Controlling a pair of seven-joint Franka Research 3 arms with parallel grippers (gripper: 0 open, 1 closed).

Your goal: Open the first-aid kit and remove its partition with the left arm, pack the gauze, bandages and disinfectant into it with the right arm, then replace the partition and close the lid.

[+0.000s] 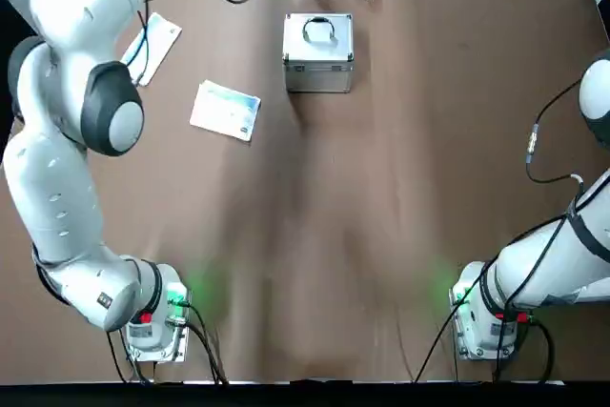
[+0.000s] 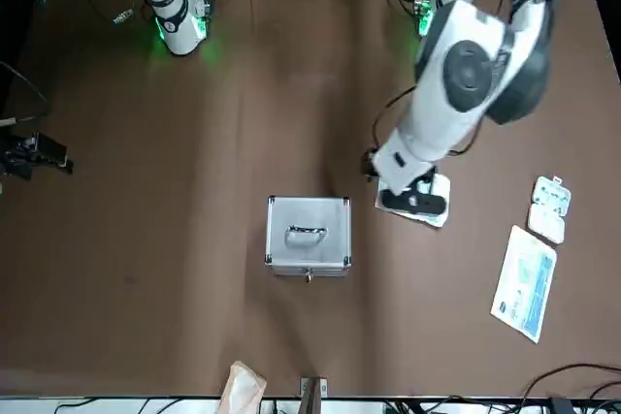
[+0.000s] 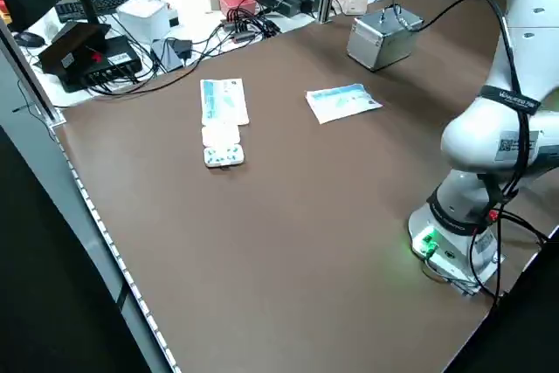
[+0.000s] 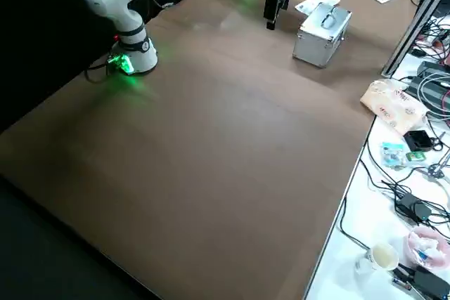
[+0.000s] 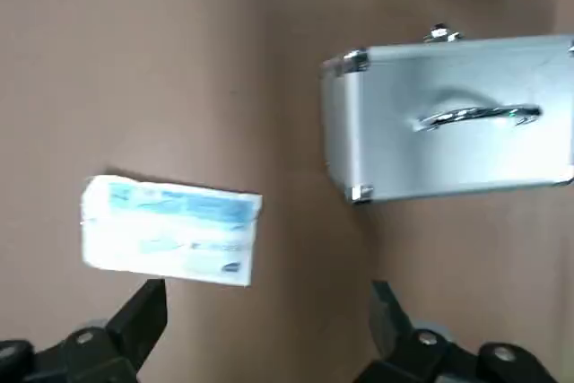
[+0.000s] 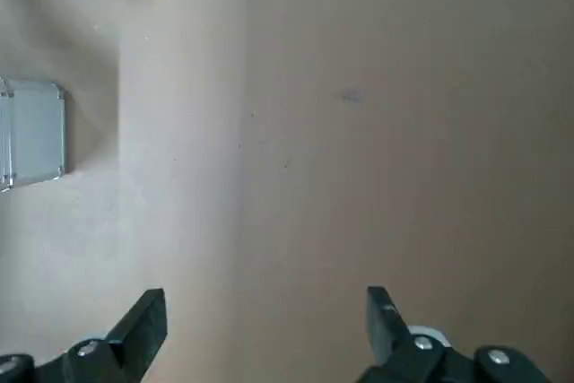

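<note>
The first-aid kit stands shut at the far middle of the table, its lid down and the wire handle lying on top. A blue-white flat pack lies to its left. My left gripper hangs open high above the table, over the near edge of that pack and beside the kit. My right gripper is open over bare table far to the right, with the kit distant. The partition and the disinfectant are out of view.
A second blue-white pack and a small open white case lie near the table's far left. Cables and boxes crowd the bench beyond the far edge. The brown table stretches between the two arm bases.
</note>
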